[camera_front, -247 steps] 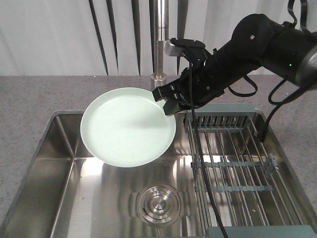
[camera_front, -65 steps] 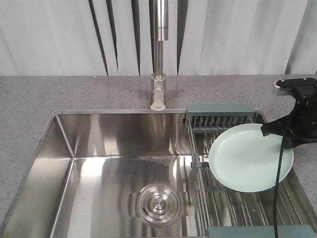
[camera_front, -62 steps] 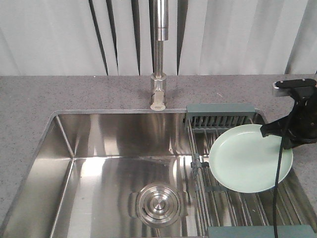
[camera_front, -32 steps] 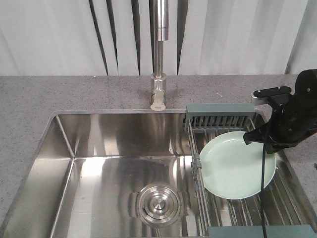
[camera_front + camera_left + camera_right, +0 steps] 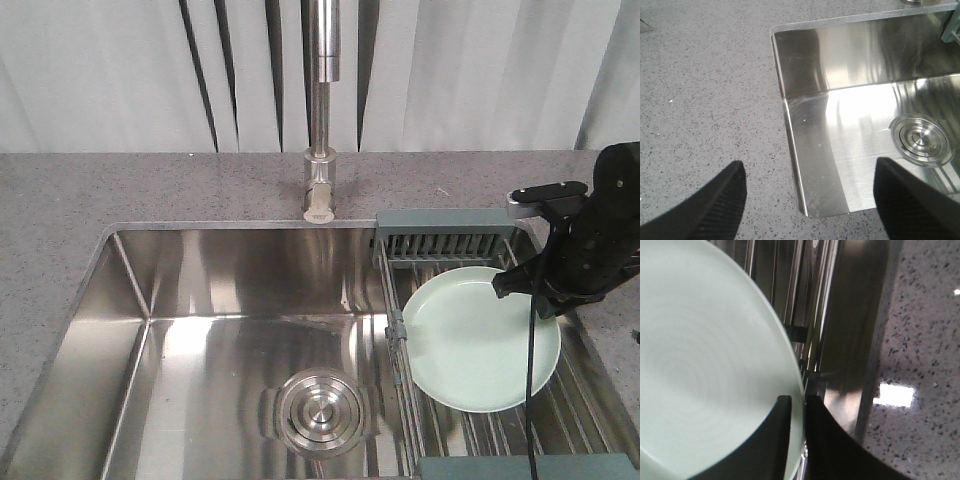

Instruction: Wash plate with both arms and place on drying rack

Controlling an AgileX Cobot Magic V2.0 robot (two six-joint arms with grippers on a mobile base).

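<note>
Where the speckled grey surface (image 5: 60, 200) lies at the far left, there is one steel sink (image 5: 130, 290) set into it. Seen from the left wrist, the left gripper (image 5: 810, 200) hangs over the sink's corner and the surface. Its two black fingers (image 5: 715, 205) are spread wide with nothing between them. One round drain (image 5: 318, 411) sits in the sink floor. One tall tap (image 5: 320, 110) stands behind the sink at the middle.

To the right lies one drying rack (image 5: 445, 243) made of thin metal wires, with a dark comb-like end piece at the back. One pale green plate (image 5: 470, 340) rests over the wires and fills most of the rack. The front view does not show if it lies flat or tilts a little.

At the far right is one black arm (image 5: 600, 230), with one black cable (image 5: 532, 370) hanging across the plate. The right gripper (image 5: 796, 415) is pinched narrow on the plate's edge, one finger on each side of the rim.
</note>
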